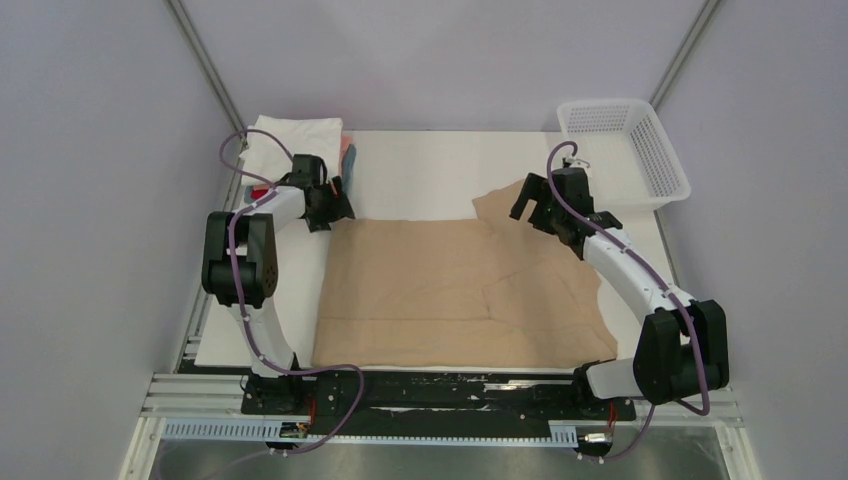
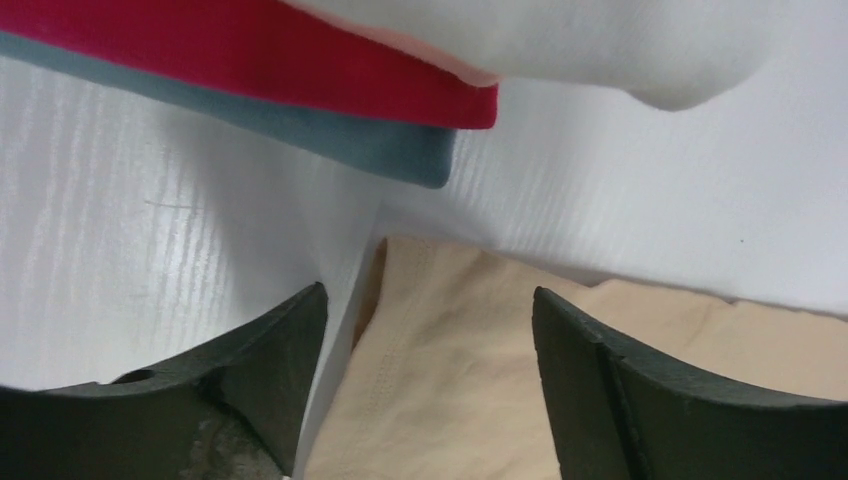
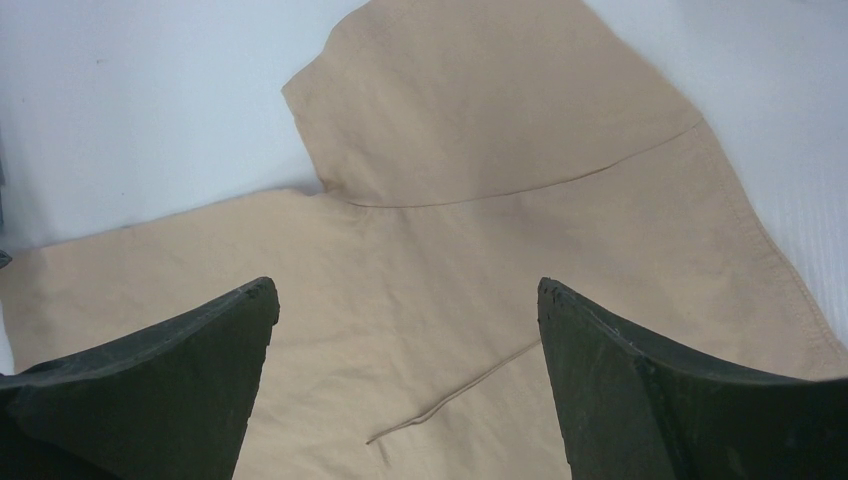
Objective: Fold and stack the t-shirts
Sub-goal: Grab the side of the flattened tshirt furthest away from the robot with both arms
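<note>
Centre to near edge: tan shirt, spread out. Far-left corner: folded stack. Left gripper, jaws wide, over shirt's far-left corner; right gripper, jaws wide, above sleeve. Risk: left jaws catching stack, which lies near.

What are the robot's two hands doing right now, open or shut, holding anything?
Left gripper: open, empty, over a corner of the tan t-shirt.
Right gripper: open, empty, over the tan t-shirt's sleeve.
</note>
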Motion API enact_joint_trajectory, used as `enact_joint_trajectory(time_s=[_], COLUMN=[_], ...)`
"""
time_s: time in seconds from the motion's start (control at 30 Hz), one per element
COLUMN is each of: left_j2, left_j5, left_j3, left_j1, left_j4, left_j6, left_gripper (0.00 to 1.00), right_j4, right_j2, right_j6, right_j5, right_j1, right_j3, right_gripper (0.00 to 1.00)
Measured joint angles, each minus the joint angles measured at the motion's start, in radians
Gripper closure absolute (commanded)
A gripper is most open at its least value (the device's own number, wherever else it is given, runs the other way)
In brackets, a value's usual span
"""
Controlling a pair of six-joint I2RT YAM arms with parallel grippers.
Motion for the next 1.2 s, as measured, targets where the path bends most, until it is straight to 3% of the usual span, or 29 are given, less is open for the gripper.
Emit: enact_joint_trajectory(time_s=[0.13,0.23,0.4,0.43,0.5,0.9,1.2], left_j2=[0.003,0.014,0.020,0.020,0.020,-0.026,-0.076], left_j5=[0.069,0.114,0.135,0.135,0.132,0.019,-0.033], left_j3=[-0.004,-0.005,-0.014,-0.015,-0.016,-0.077,-0.127], left_j1=[0.000,0.000,0.000,0.000,0.000,0.000,0.000], left_j4=[0.006,0.008,0.010,0.009,0.008,0.045,0.100], left_j6=[0.005,0.006,0.005,0.004,0.000,-0.015,-0.019], left_gripper=[0.41,0.59,0.83,0.93,1.00,1.00,1.00], right_j4=[0.007,0.008,0.010,0.011,0.012,0.012,0.043], right_j2=[-0.004,-0.012,-0.039,-0.039,-0.039,0.053,0.343], right_j6=[0.000,0.000,0.000,0.000,0.000,-0.047,-0.170], right_j5=[-0.009,-0.014,-0.017,-0.018,-0.025,-0.031,0.037], right_j1=[-0.002,-0.003,-0.008,-0.008,-0.008,-0.008,-0.008], right_j3=[-0.015,-0.021,-0.029,-0.029,-0.029,0.003,0.249], right_gripper=[0.00,0.00,0.00,0.00,0.00,0.00,0.00])
